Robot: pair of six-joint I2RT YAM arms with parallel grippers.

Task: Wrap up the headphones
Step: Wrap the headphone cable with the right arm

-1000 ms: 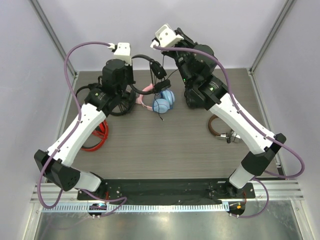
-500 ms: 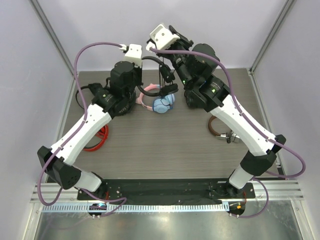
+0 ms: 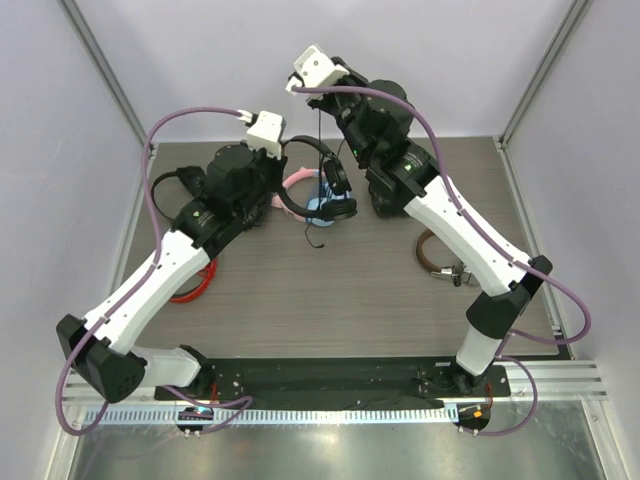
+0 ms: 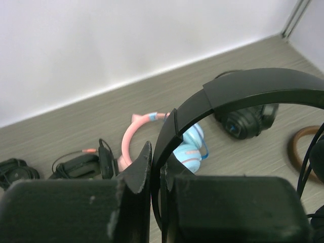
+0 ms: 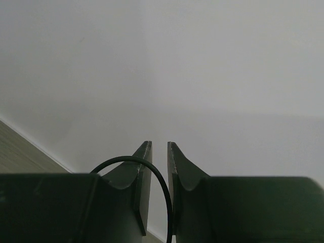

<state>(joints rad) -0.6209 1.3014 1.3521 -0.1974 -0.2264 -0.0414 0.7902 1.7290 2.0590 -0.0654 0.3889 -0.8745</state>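
Observation:
The slim black headphones [image 3: 292,198] hang in the air over the back middle of the table. My left gripper [image 3: 284,172] is shut on their thin headband [image 4: 253,88], which passes between the fingers [image 4: 142,167]. The earcups [image 3: 339,180] hang to the gripper's right. The thin black cable [image 3: 320,130] runs straight up from them to my right gripper [image 3: 328,98], held high near the back wall. In the right wrist view the cable [image 5: 161,185] loops between the nearly closed jaws of that gripper [image 5: 159,149]. A loose cable end [image 3: 318,238] dangles below.
The pink-and-blue headphones [image 4: 188,147] lie on the table under the held pair. The bulky black over-ear pair [image 4: 246,120] lies to their right. A brown ring with a metal plug [image 3: 445,265] is at the right, a red headband [image 3: 195,278] at the left, black cable items [image 4: 81,164] at the far left.
My left gripper has carried the headphones to the right, towards the right arm. My right gripper has shifted slightly left, pulling the cable taut.

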